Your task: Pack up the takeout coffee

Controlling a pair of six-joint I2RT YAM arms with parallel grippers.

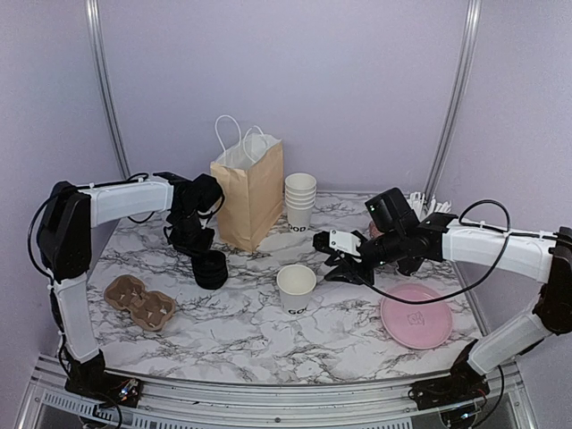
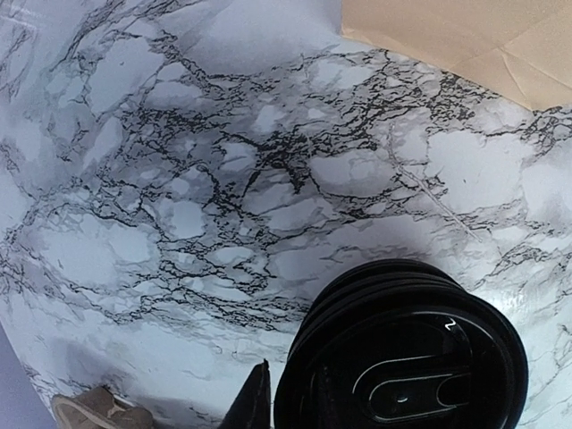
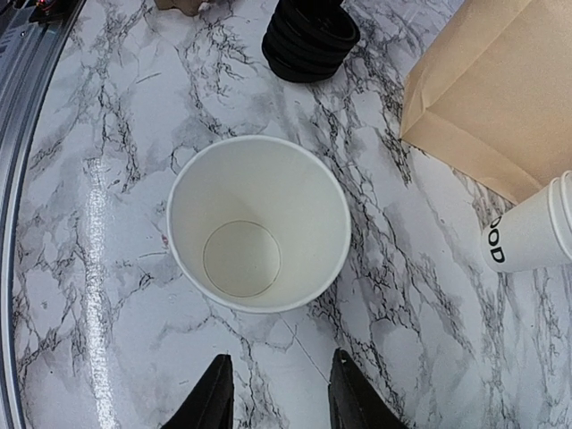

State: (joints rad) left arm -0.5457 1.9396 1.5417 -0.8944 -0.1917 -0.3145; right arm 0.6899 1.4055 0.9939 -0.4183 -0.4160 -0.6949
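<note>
No lidded takeout coffee is in view. A lidless white cup [image 1: 296, 288] [image 3: 259, 223] with dark lettering stands empty at the table's middle. Left of it sits a stack of black lids [image 1: 212, 268] [image 2: 402, 349]. My left gripper [image 1: 198, 246] [image 2: 288, 402] is down at the stack's left edge, closing on the rim of the top lid, one finger outside the rim and the other dark against the lid. My right gripper [image 1: 340, 266] [image 3: 281, 393] hovers open just right of the cup, with only bare table between its fingers.
A brown paper bag [image 1: 250, 192] [image 3: 500, 89] stands upright at the back. A stack of white cups [image 1: 300, 201] [image 3: 532, 232] is beside it. A cardboard cup carrier [image 1: 138, 301] lies front left. A pink plate [image 1: 416, 315] lies front right.
</note>
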